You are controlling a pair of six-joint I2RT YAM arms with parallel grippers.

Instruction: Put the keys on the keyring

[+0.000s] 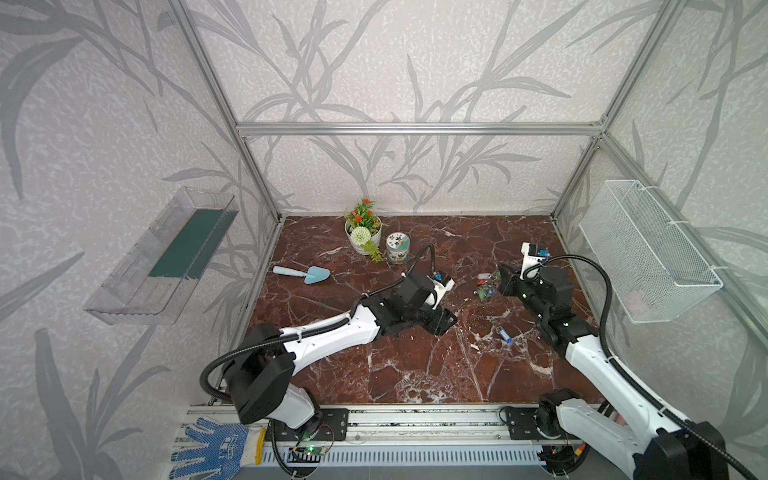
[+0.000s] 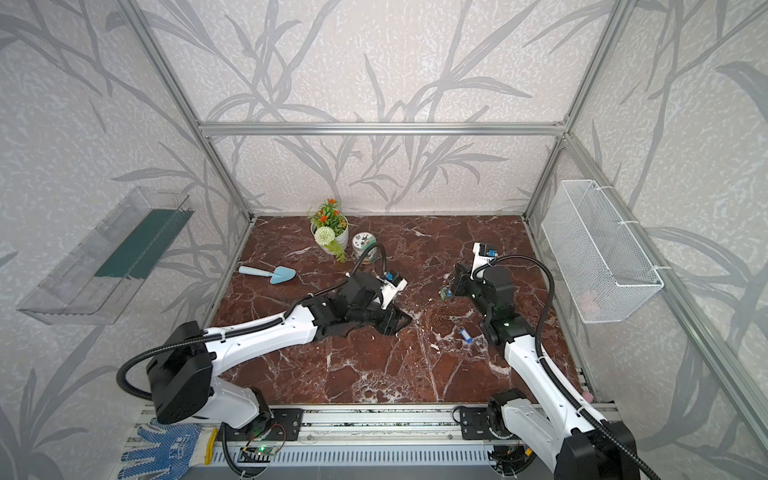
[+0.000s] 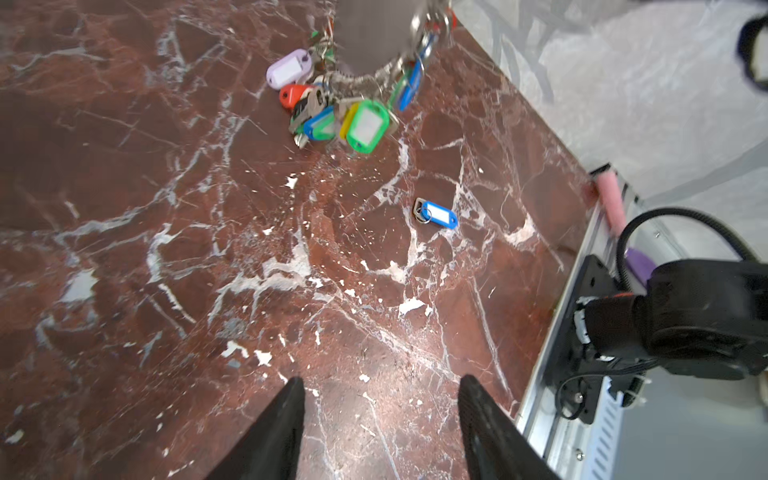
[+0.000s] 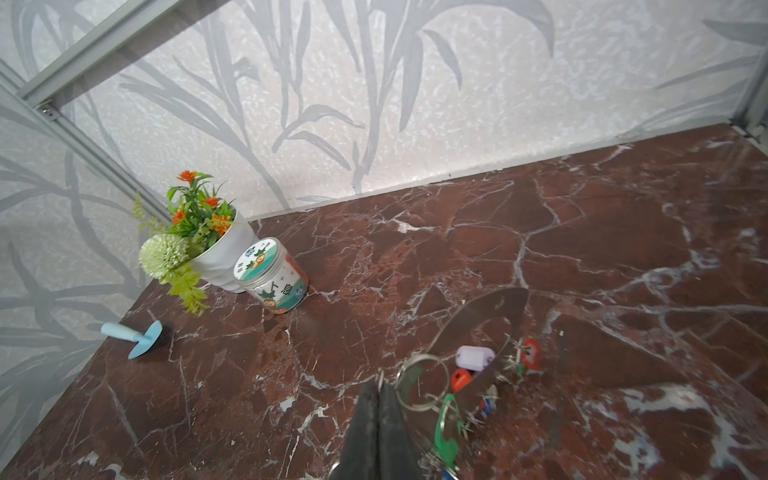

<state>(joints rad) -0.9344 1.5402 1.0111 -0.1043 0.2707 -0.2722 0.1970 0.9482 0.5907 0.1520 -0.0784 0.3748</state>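
My right gripper (image 4: 379, 388) pinches shut on the flat grey oval metal keyring (image 4: 505, 299), lifted right of centre. My left gripper (image 3: 382, 380), half open and empty, hovers left of the loose blue plastic key tag (image 3: 434, 214); closing short could flick it away.

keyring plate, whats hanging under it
Under the keyring bunch a lilac tag, red tag, green tag, blue tag and metal keys; they overlap, hiding how many there are.

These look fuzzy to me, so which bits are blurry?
Left wrist view: the bunch of keys is smeared, the lone blue key sharp. Right wrist view: the keyring looks soft, the jar crisp.
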